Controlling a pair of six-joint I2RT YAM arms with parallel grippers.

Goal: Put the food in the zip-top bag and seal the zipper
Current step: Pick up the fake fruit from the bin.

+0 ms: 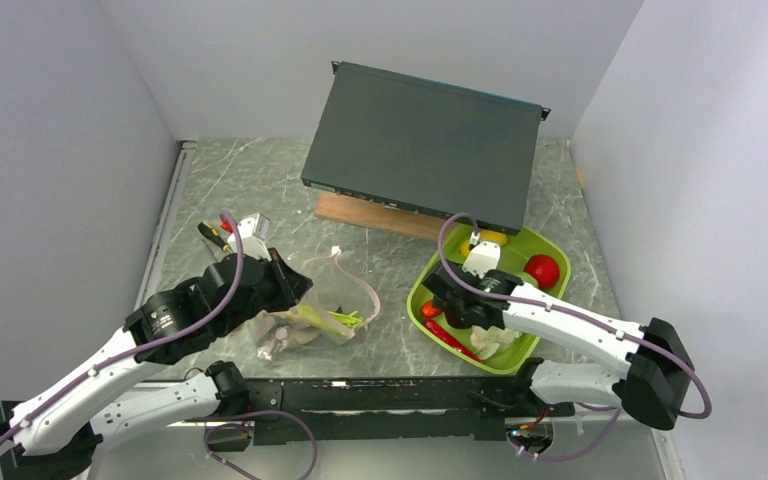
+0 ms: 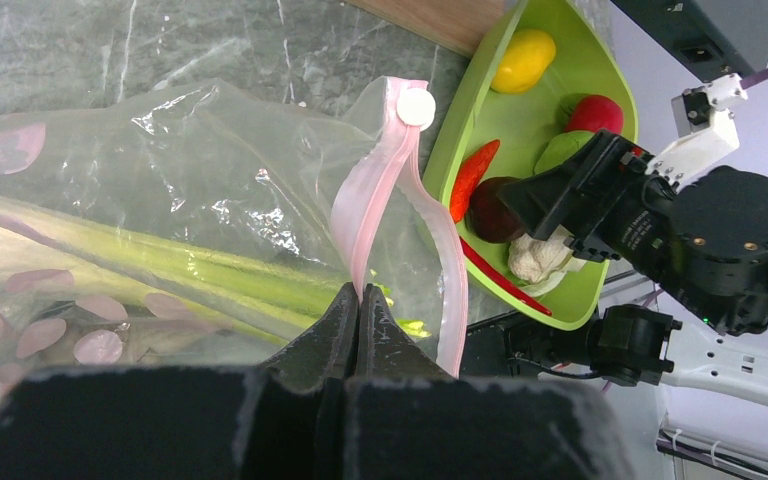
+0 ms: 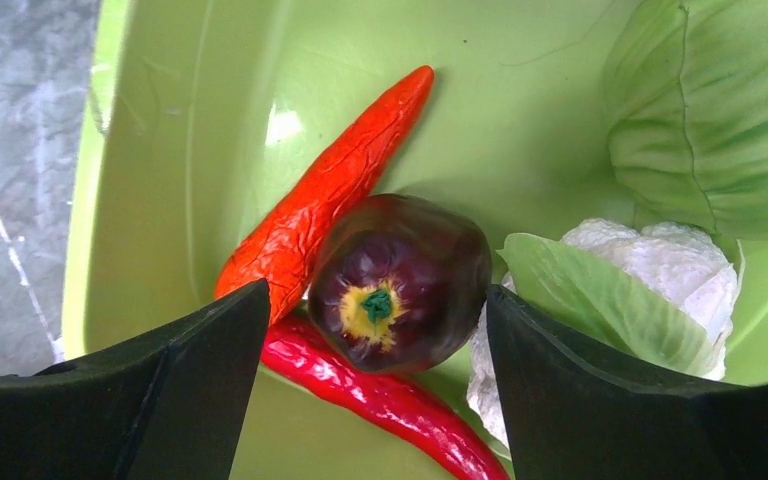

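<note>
The bag (image 2: 160, 150) lies on the bench (image 1: 260, 190) left of the tray (image 3: 160, 120), green stalks (image 2: 210, 265) showing inside it. The left hand (image 2: 357, 300) is clenched on the zipper (image 2: 375, 180) at the mouth end nearest the tray. The right hand (image 3: 375, 330) hangs released inside the tray, fingers either side of the purple ball (image 3: 400, 280), which lies with the chili (image 3: 330, 190), cauliflower (image 3: 660, 260), cabbage (image 3: 710, 100), tomato (image 2: 595, 112) and yellow fruit (image 2: 525, 60); I judge the filling barely begun and the sealing not yet started.
</note>
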